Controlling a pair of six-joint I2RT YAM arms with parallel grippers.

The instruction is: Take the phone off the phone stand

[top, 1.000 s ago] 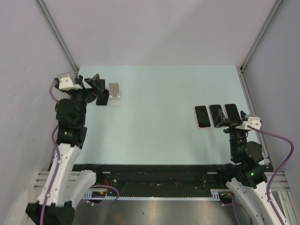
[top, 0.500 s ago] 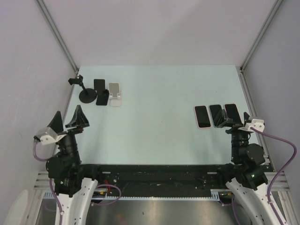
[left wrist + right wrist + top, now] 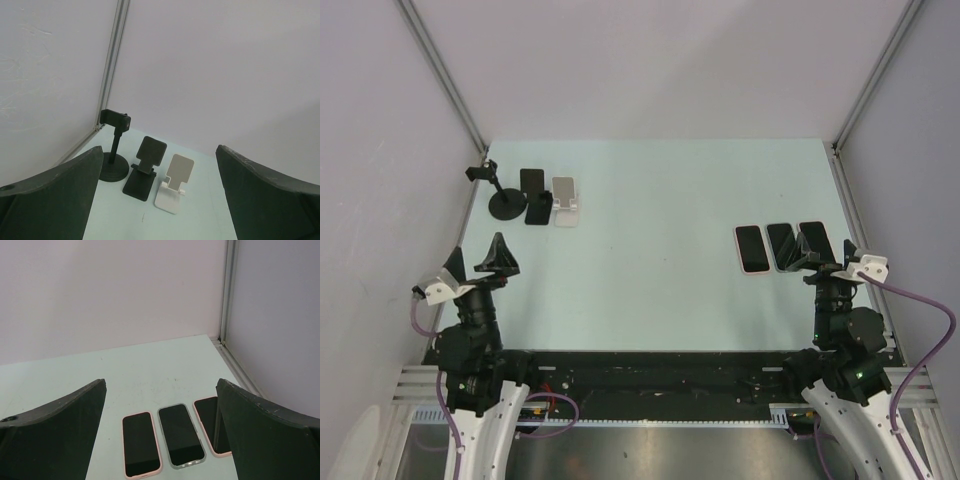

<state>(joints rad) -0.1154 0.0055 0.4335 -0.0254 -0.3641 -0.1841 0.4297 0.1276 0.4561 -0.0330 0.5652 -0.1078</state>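
Three phone stands [image 3: 534, 197] at upper left carry nothing, three phones [image 3: 780, 243] lie flat at right, and left gripper [image 3: 477, 259] and right gripper [image 3: 823, 256] gape wide, empty: removal apparently complete.

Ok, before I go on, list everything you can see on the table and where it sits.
black pole stand: one, black, round base, far left corner, no phone on it
black folding stand: one, black, just right of the pole stand, no phone on it
white folding stand: one, white, right of the black one, no phone on it
phones: three, flat side by side at the right; pink case, clear case, pink case
table: one, pale green
left gripper: open, holding nothing, near left
right gripper: open, holding nothing, near the phones
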